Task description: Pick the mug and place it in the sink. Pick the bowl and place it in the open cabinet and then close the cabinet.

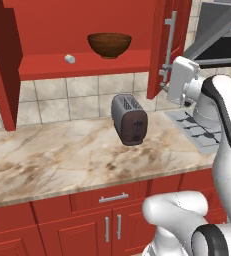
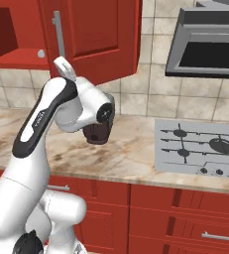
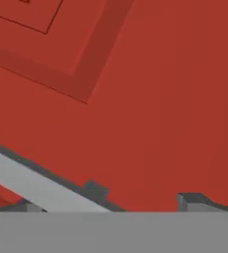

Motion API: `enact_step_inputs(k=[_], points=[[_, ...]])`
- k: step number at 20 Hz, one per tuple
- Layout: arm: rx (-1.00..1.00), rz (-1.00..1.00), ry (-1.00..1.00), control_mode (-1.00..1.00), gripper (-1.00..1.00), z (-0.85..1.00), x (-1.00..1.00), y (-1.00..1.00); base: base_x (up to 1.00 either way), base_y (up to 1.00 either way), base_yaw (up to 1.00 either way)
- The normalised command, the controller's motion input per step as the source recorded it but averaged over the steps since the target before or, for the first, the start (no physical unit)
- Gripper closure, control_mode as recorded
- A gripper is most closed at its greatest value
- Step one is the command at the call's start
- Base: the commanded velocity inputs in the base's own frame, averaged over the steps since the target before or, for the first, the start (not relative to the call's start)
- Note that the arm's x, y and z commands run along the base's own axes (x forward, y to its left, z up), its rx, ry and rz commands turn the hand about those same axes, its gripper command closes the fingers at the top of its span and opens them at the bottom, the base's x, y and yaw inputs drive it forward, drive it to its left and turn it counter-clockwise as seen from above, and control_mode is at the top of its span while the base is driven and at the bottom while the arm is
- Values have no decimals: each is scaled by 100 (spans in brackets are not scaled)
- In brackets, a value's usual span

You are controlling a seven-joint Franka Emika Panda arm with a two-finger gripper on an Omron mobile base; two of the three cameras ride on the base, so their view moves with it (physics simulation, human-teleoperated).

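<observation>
The dark brown bowl (image 1: 109,45) stands on the red inner shelf of the open wall cabinet (image 1: 47,67). My gripper (image 1: 165,80) is open and pressed up close to the outer face of the cabinet's right door (image 1: 159,30), just beside its long silver handle (image 1: 170,40). In the hand view the fingertips (image 3: 93,190) stand apart against the red door panel (image 3: 150,99), and the handle bar (image 3: 31,183) crosses the lower left. In the right base view the gripper (image 2: 61,62) points up at the door (image 2: 93,34). The mug and the sink are out of view.
A small pale cylinder (image 1: 70,59) lies on the shelf left of the bowl. A grey toaster (image 1: 129,120) stands on the marble counter (image 1: 52,160). The gas hob (image 2: 200,144) lies to the right under the range hood (image 2: 210,49). The cabinet's left door (image 1: 2,75) hangs open.
</observation>
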Motion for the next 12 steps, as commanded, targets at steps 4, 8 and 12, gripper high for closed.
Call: enact_step_inputs(k=[4,8,12], points=[[-12,-19,-1,-100,-100,20,100,0,0,0,0],[-8,-20,0,-100,-100,0,97,7,0,0,0],[-8,-20,-2,-100,-100,0,90,11,0,0,0]])
